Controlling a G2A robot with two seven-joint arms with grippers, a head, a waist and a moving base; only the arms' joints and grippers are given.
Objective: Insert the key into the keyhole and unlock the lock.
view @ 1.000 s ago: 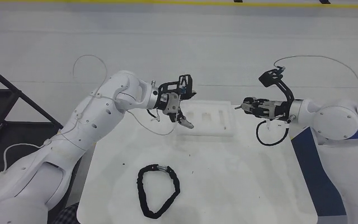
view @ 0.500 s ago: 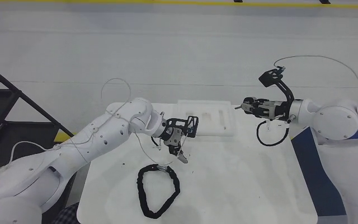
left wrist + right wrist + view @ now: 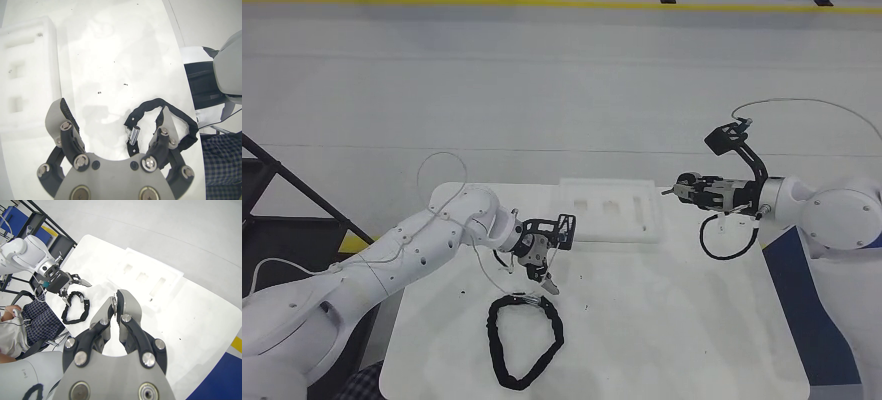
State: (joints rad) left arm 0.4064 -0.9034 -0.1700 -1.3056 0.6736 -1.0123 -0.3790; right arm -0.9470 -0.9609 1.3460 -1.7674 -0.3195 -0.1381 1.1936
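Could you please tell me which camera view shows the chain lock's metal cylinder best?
The left wrist view: the metal cylinder sits close, unobstructed, between the fingers of the open left gripper, joining the ends of the black chain. The top view shows it as a tiny glint; the right wrist view shows it small, farther off.

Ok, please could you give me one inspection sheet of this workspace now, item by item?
Surface: white table.
Job's things: black chain lock in a closed loop, silver lock cylinder at its far end; key in the right pincer.
Clutter: white foam tray at the far edge; dark specks.
Grippers: left pincer open above the lock cylinder, not touching it; right pincer shut on the key, beside the foam tray.
Cables: thin white cable loops off the left arm; black cable hangs under the right arm.
Surroundings: grey floor, black rack.
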